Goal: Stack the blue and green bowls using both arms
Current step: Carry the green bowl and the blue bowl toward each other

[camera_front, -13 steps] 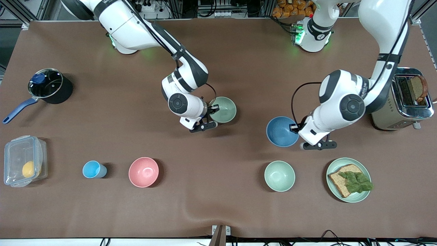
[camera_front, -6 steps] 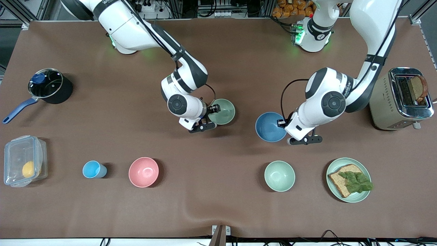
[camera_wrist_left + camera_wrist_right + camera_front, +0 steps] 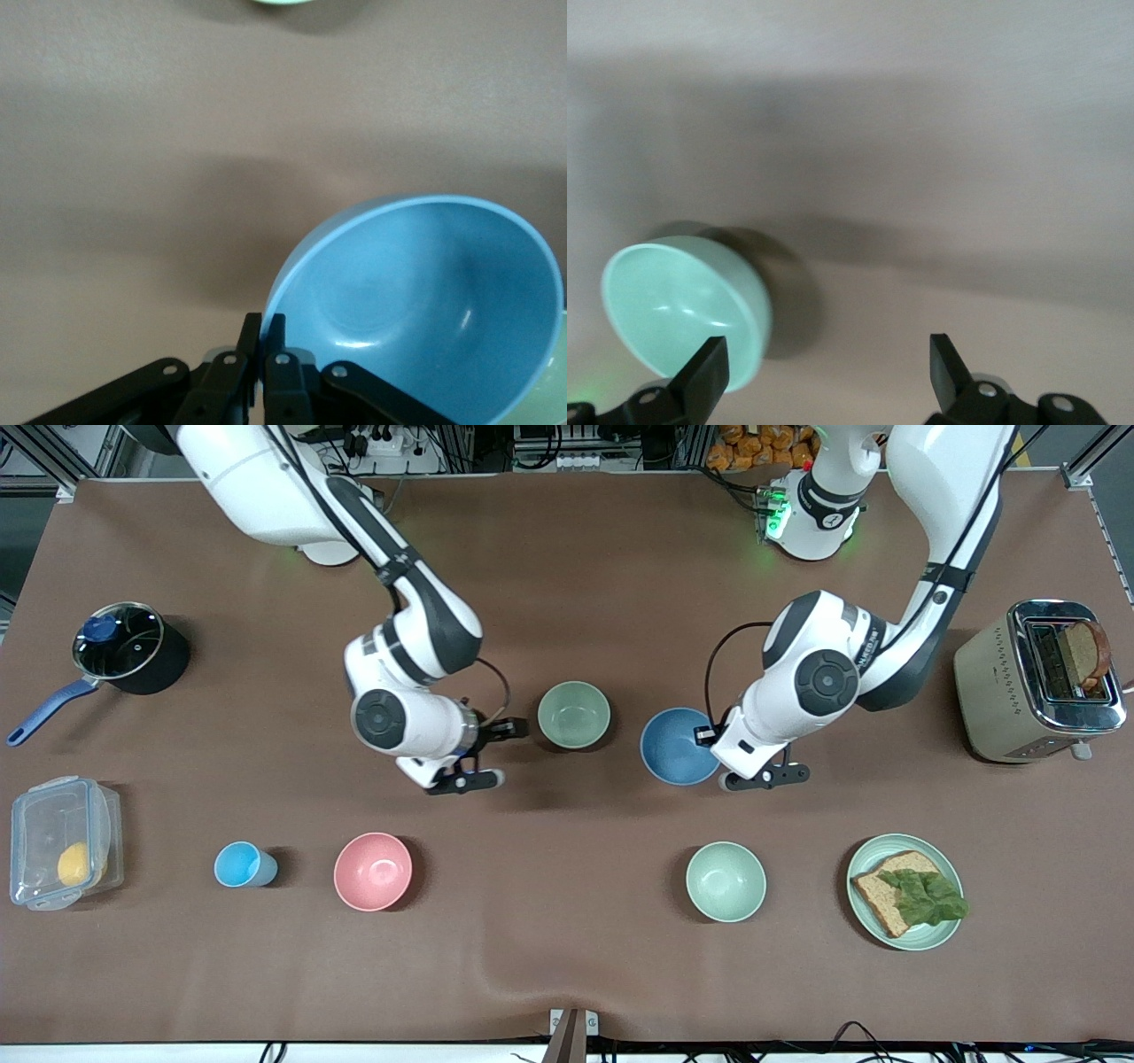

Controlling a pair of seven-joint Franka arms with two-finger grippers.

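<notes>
The green bowl [image 3: 574, 714] stands upright on the brown table, free of both grippers. My right gripper [image 3: 496, 755] is open just beside it, toward the right arm's end, with nothing between its fingers. In the right wrist view the green bowl [image 3: 682, 310] sits off to one side of the open right gripper [image 3: 824, 363]. The blue bowl [image 3: 680, 746] hangs tilted over the table beside the green bowl, toward the left arm's end. My left gripper [image 3: 710, 737] is shut on its rim, as the left wrist view shows at the blue bowl [image 3: 425, 301] and left gripper [image 3: 264, 323].
Nearer the front camera lie a mint bowl [image 3: 726, 881], a plate [image 3: 930, 937] with bread and lettuce, a pink bowl [image 3: 373, 871] and a sky-blue cup [image 3: 239, 864]. A toaster [image 3: 1036, 682] stands at the left arm's end. A pot [image 3: 124, 646] and plastic box [image 3: 62, 841] stand at the right arm's end.
My right gripper opened, let go of the green bowl and drew back toward the right arm's end. My left gripper carried the blue bowl closer to the green bowl.
</notes>
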